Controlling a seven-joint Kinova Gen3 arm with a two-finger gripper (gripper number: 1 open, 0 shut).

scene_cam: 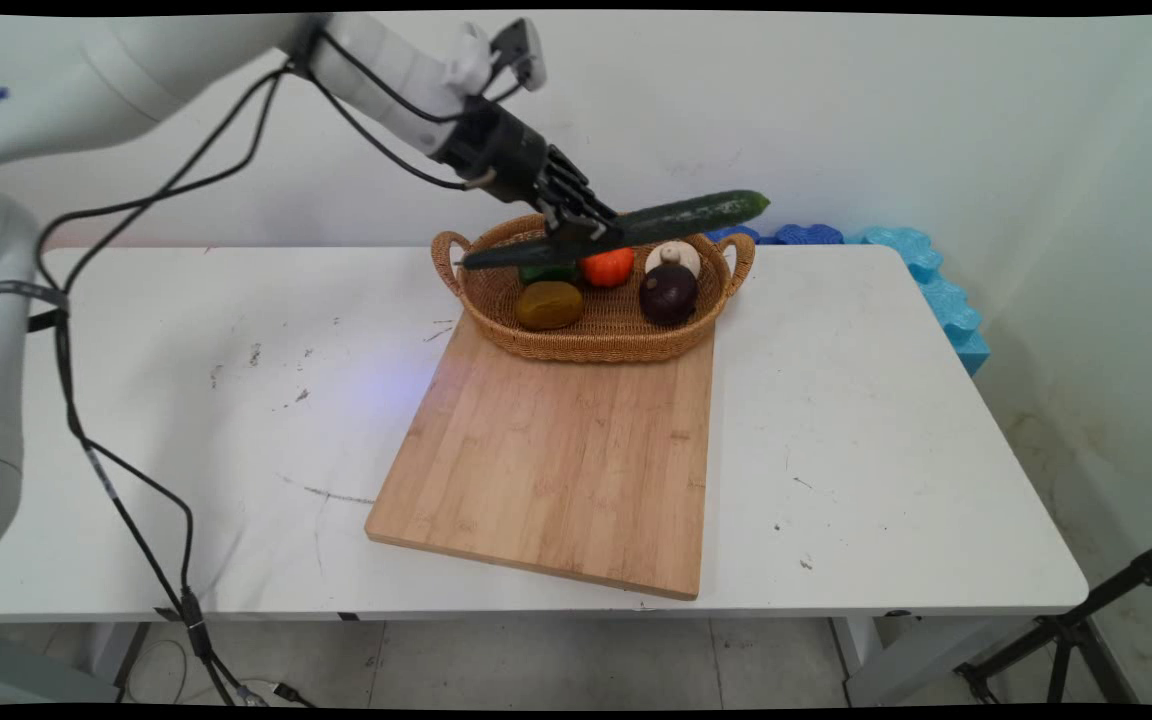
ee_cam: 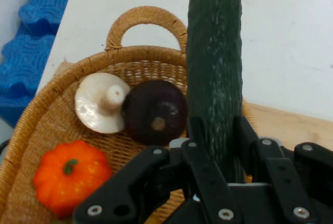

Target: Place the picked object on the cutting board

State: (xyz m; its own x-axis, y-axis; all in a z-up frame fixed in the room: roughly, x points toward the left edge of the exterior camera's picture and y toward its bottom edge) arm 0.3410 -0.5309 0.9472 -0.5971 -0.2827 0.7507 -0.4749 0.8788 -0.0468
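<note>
Cucumber (scene_cam: 696, 215) held in the air over the basket (scene_cam: 496, 300), tilted, far end higher. Gripper (scene_cam: 584, 232) fingers (ee_cam: 248, 135) pinch it near the middle, likely for balance. Below in the basket: mushroom (ee_cam: 99, 101) touching a dark purple round fruit (ee_cam: 155, 112), small orange pumpkin (ee_cam: 70, 179). Basket sits on the cutting board's (scene_cam: 556, 470) far end.

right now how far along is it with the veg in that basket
Done: the gripper is shut on the cucumber and has it raised above the basket. In hand: the cucumber hangs tilted over the basket, not set down anywhere. Left: the pumpkin, mushroom, dark purple round vegetable, olive-brown one and green one lie in the basket; the cutting board is bare.
</note>
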